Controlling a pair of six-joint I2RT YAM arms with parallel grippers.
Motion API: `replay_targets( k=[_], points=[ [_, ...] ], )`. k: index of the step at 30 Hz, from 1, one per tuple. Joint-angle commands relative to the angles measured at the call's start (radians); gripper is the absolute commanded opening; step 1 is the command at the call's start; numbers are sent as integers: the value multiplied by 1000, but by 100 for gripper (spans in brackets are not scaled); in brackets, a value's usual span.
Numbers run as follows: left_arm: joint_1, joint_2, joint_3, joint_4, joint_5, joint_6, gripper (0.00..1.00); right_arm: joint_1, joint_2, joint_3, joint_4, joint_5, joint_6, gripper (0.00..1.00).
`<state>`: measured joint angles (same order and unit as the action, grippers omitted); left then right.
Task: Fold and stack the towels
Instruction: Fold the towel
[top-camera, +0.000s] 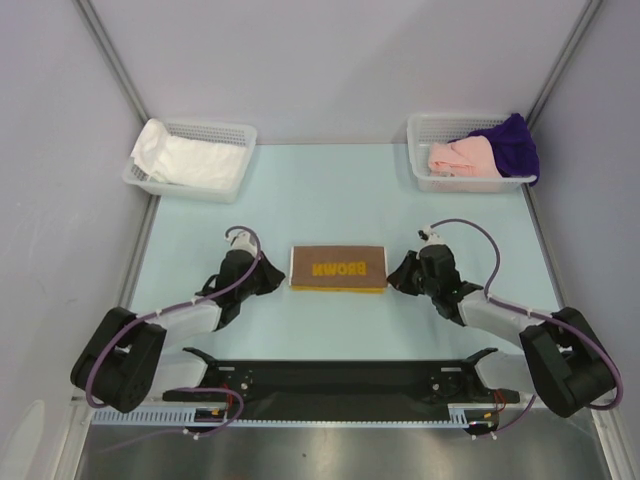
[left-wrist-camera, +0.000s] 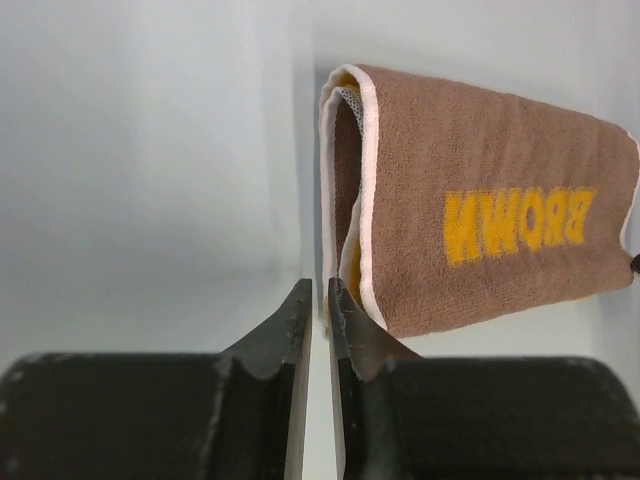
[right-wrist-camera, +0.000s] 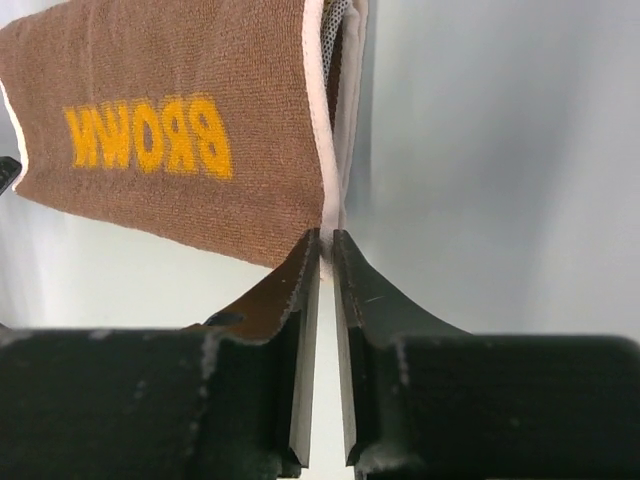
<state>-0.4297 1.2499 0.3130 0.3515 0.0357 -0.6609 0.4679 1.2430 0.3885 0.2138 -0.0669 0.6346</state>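
A folded brown towel (top-camera: 338, 268) with the yellow word BROWN lies mid-table between both arms. My left gripper (top-camera: 281, 276) is at its left end. In the left wrist view the jaws (left-wrist-camera: 320, 286) are closed to a narrow slit, just beside the towel's (left-wrist-camera: 480, 220) white-hemmed edge. My right gripper (top-camera: 397, 272) is at its right end. In the right wrist view the jaws (right-wrist-camera: 327, 236) are closed on the towel's (right-wrist-camera: 170, 130) white hem. A white towel (top-camera: 190, 160) lies in the back left basket. A pink towel (top-camera: 462, 158) and a purple towel (top-camera: 512, 145) lie in the back right basket.
A white mesh basket (top-camera: 225, 128) stands at the back left corner and another (top-camera: 440, 120) at the back right. Grey walls close in on both sides and the back. A black base bar (top-camera: 340, 380) runs along the near edge.
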Motion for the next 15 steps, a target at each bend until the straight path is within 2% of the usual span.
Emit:
replay_targets(
  k=[1,5,9,12,15],
  points=[
    [0,-53,-12,3,-33,14,16,-2,-53,-10,-13,33,-10,16],
    [0,-95,-5,-32,-33,17,21,-3,-89,7,-47,30,-12,28],
    [0,-150,17,-75,-33,27,21,-3,-126,33,-122,55,-12,31],
    [-6,-194,46,-114,-33,32,20,-3,-155,59,-172,67,2,20],
    [-33,-199,101,-155,-31,40,18,17,-162,107,-189,56,28,13]
  ],
)
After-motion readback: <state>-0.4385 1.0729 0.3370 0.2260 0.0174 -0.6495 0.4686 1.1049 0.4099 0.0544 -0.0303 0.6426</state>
